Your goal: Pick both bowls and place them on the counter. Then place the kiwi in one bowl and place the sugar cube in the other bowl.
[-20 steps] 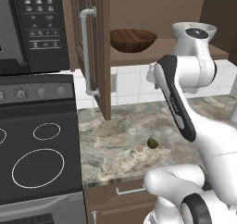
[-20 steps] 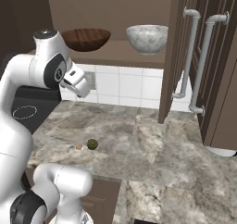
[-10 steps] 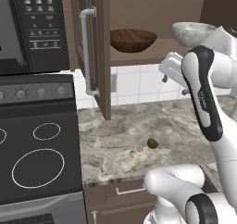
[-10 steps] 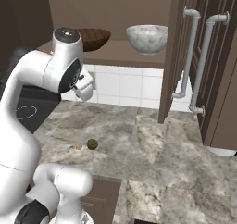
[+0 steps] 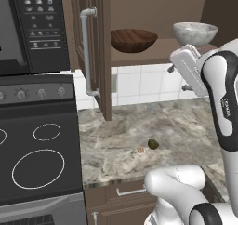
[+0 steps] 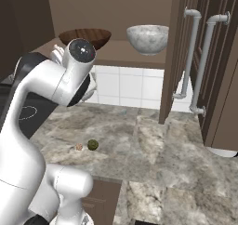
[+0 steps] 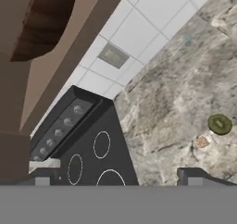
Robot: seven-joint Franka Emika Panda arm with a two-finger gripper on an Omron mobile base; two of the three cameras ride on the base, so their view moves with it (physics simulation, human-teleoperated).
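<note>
I see the bench, a grey-beige marbled stone top with a brown cabinet front, running from the black stove on its left to the tiled wall behind. Above it the cupboard stands with its door swung out, and both bowls sit on the shelf inside, well apart from each other. The wooden bowl is wide, shallow and dark brown, on the stove side; the marbled bowl is smaller, deeper and grey-white, on the other side. My arm is raised to about shelf height in front of the cupboard, just below the marbled bowl in the left base view. The tool is released, its two dark tips spread wide with nothing between them, and it looks down over the stove edge and bench. The kiwi lies on the bench near the front edge, with the sugar cube just beside it on the stove side
</note>
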